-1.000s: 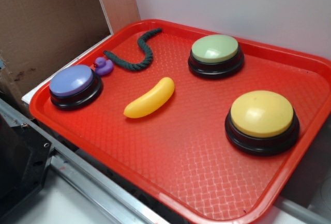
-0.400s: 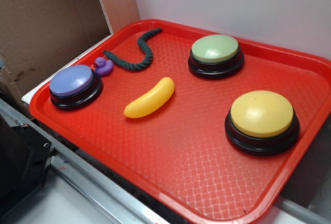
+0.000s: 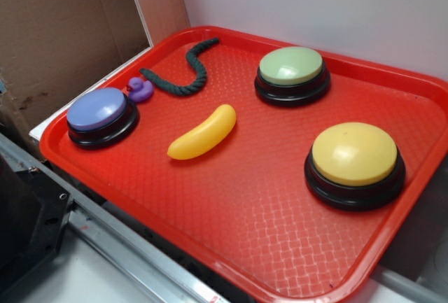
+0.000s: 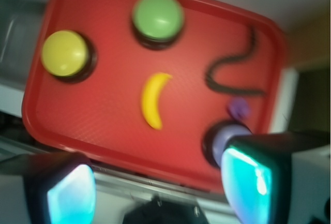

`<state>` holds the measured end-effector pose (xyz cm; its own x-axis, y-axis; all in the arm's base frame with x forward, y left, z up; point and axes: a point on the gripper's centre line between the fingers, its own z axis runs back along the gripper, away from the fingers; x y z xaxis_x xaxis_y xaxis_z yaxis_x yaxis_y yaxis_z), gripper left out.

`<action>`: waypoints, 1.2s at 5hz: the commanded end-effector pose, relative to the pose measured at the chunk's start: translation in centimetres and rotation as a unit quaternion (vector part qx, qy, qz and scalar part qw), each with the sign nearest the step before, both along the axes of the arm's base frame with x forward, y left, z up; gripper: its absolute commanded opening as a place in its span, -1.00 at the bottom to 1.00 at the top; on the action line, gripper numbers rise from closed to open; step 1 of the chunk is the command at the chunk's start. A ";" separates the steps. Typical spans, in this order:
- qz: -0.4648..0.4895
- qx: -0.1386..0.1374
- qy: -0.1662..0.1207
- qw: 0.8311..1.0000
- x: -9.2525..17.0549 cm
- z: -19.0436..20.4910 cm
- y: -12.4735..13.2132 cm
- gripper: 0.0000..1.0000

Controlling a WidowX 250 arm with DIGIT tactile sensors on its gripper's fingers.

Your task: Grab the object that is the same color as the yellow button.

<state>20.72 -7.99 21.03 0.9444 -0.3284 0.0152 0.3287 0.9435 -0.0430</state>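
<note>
The yellow banana lies loose near the middle of the red tray; in the wrist view it sits mid-frame. The yellow button stands on its black base at the tray's right, and shows in the wrist view at upper left. My gripper does not show in the exterior view. In the wrist view it is open, with its two cyan-lit fingertips wide apart, high above the tray's near edge and well short of the banana. It holds nothing.
On the tray also stand a pale green button, a purple-blue button, a small purple duck and a dark green rope. A cardboard wall stands at left, a white wall behind, and a metal rail runs along the front.
</note>
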 end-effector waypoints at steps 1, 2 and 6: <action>-0.027 0.008 0.010 1.000 2.0 -6.1 -0.9 1.00; -0.029 0.006 0.030 0.999 2.7 -10.5 0.2 1.00; -0.046 -0.032 0.157 0.986 1.5 -19.2 0.3 1.00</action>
<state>22.73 -7.27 1.34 0.8659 -0.4157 -0.2781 0.3662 0.9057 -0.2136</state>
